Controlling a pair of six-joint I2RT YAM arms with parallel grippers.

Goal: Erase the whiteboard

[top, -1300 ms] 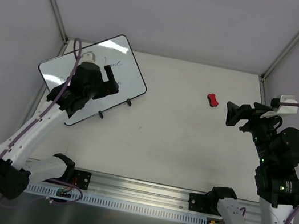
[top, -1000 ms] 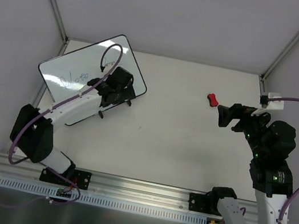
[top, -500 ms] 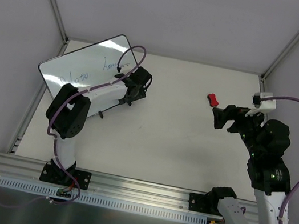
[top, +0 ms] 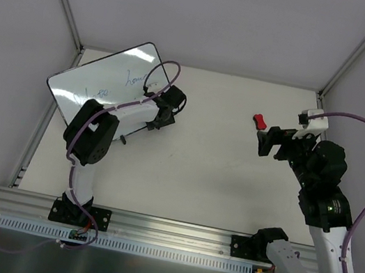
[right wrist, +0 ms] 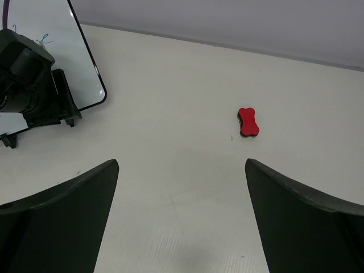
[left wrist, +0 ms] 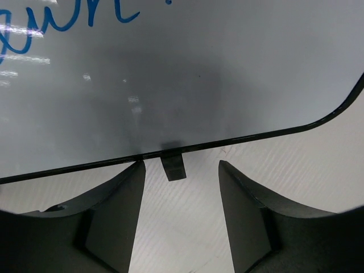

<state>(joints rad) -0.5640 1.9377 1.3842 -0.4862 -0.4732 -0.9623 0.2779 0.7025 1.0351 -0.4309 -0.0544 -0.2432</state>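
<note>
The whiteboard [top: 83, 80] lies tilted at the far left of the table, glossy white in a thin black frame, with blue handwriting [left wrist: 62, 17] on it. My left gripper [top: 160, 117] sits at the board's lower right corner. In the left wrist view its jaws [left wrist: 181, 166] stand partly apart on either side of a small black foot [left wrist: 173, 166] under the frame, touching neither the foot nor the frame. My right gripper [top: 273, 144] hangs wide open above the table, just short of the red bone-shaped eraser [top: 261, 121], which also shows ahead of the fingers [right wrist: 248, 121].
The right wrist view shows the whiteboard's corner [right wrist: 85, 68] and the left gripper [right wrist: 34, 91] far to the left. A second black foot [top: 124, 139] juts from the board's near edge. White walls close the table at the back and both sides.
My left arm came down and right to the board's lower right corner and its jaws narrowed. My right arm moved left toward the eraser, jaws still wide.
</note>
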